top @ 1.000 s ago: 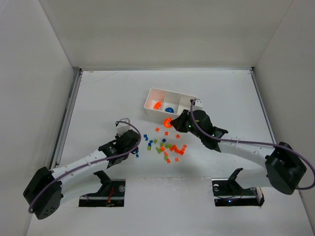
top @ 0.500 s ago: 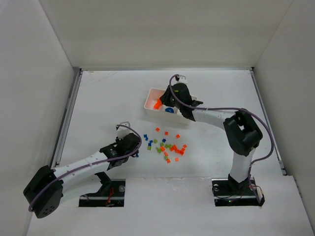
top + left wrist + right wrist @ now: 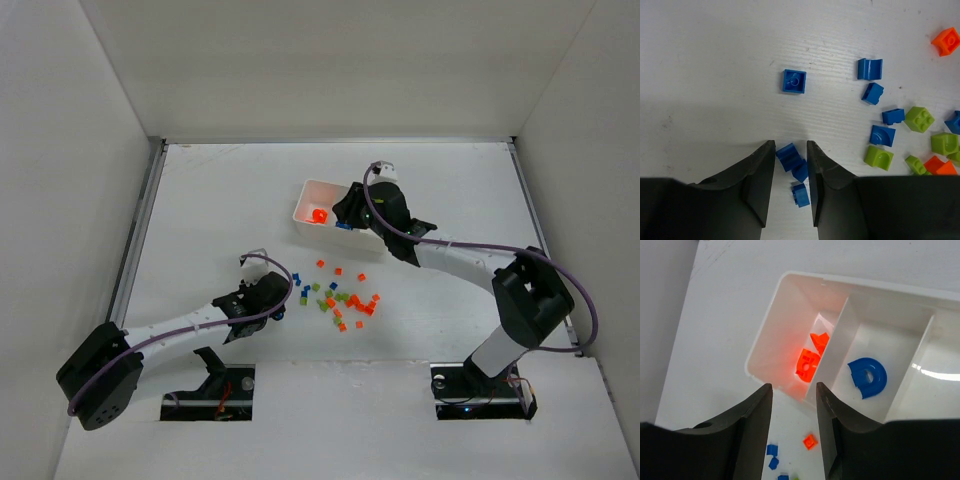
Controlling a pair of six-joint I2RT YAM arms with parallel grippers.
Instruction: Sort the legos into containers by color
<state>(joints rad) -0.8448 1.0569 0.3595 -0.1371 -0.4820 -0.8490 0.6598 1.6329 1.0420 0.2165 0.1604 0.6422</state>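
Observation:
Loose legos (image 3: 335,295) in orange, blue and green lie scattered mid-table. My left gripper (image 3: 790,147) sits low at their left edge, its jaws a narrow gap apart around three small blue pieces (image 3: 789,156) lying on the table. More blue (image 3: 794,81), green (image 3: 919,119) and orange (image 3: 945,41) pieces lie beyond it. My right gripper (image 3: 793,387) hangs open with nothing between its jaws, over the near edge of the white tray (image 3: 880,285). The tray's left compartment holds orange pieces (image 3: 807,362). A blue arch (image 3: 867,376) lies in the middle one.
The tray (image 3: 305,205) stands behind the pile, partly covered by the right arm (image 3: 450,255). White walls enclose the table on three sides, with a metal rail (image 3: 135,240) along the left edge. The arm mounts (image 3: 215,385) sit at the near edge.
My right gripper carried an orange piece from the pile to the tray and opened; the piece now lies in the left compartment. My left gripper edged slightly toward the blue pieces.

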